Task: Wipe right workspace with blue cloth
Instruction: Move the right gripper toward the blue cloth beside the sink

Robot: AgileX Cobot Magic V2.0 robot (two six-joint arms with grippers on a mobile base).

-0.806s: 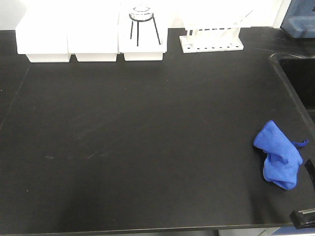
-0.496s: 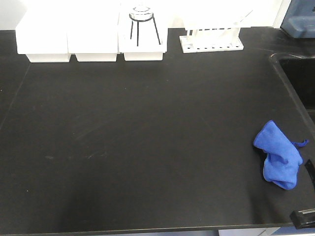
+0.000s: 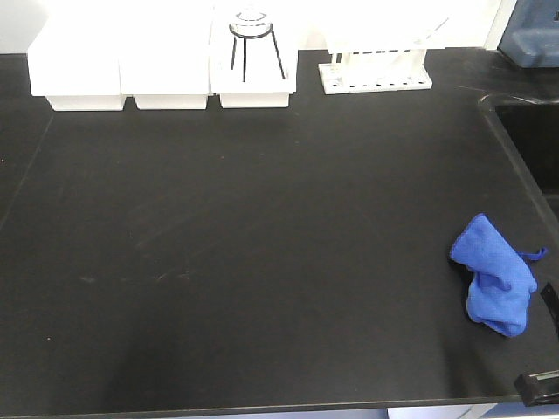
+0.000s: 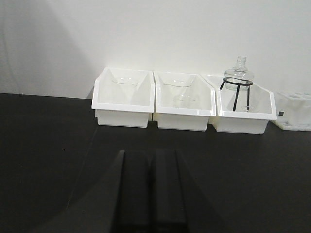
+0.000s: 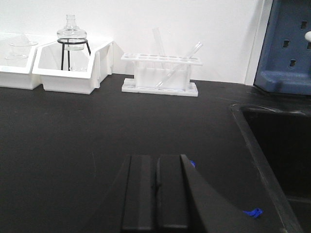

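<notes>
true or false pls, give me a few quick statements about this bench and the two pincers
1. The blue cloth lies loose near the right front edge of the bench. True.
2. The glass flask stands in the leftmost white bin. False: it stands in the right-hand bin of the three.
3. The right pincer is shut and holds nothing. True.
4. The tube rack is empty. False: glass tubes stand and lean in it.
5. The left pincer grips the cloth. False: it is shut on nothing.
</notes>
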